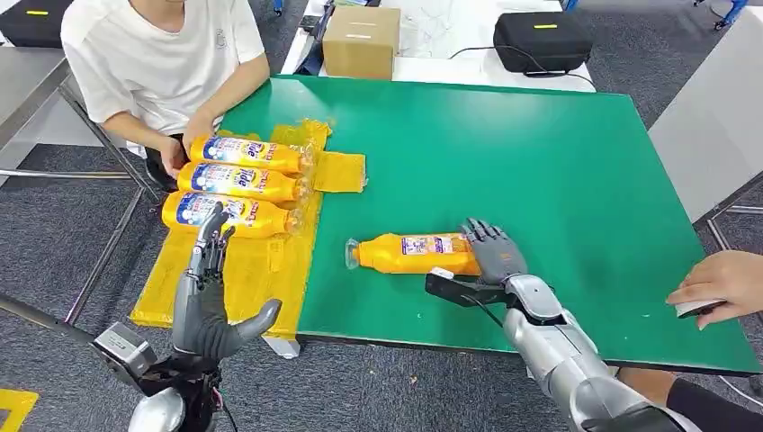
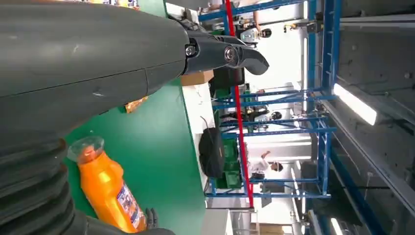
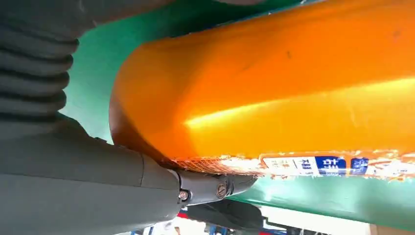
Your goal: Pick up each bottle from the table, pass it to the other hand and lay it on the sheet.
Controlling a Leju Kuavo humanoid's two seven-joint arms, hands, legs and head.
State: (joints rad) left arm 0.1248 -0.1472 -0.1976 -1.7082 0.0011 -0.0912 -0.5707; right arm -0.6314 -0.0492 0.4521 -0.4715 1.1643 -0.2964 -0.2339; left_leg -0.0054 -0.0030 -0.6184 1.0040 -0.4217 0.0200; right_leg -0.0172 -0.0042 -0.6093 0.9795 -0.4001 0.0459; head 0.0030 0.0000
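An orange bottle (image 1: 414,253) (image 2: 105,191) (image 3: 274,83) lies on its side on the green table (image 1: 504,153), cap end toward the yellow sheet (image 1: 256,270). My right hand (image 1: 493,255) straddles its base end: the fingers reach over the bottle's far side and the thumb (image 3: 147,191) sits at its near side, spread rather than clamped. Three more orange bottles (image 1: 238,182) lie side by side on the sheet's far part. My left hand (image 1: 211,297) hovers upright over the sheet's near edge, fingers apart and holding nothing.
A person in a white shirt sits at the far left, a hand (image 1: 175,151) beside the bottles on the sheet. Another person's hand (image 1: 720,286) rests at the table's near right corner. A cardboard box (image 1: 361,40) and a black case (image 1: 542,40) stand beyond the table.
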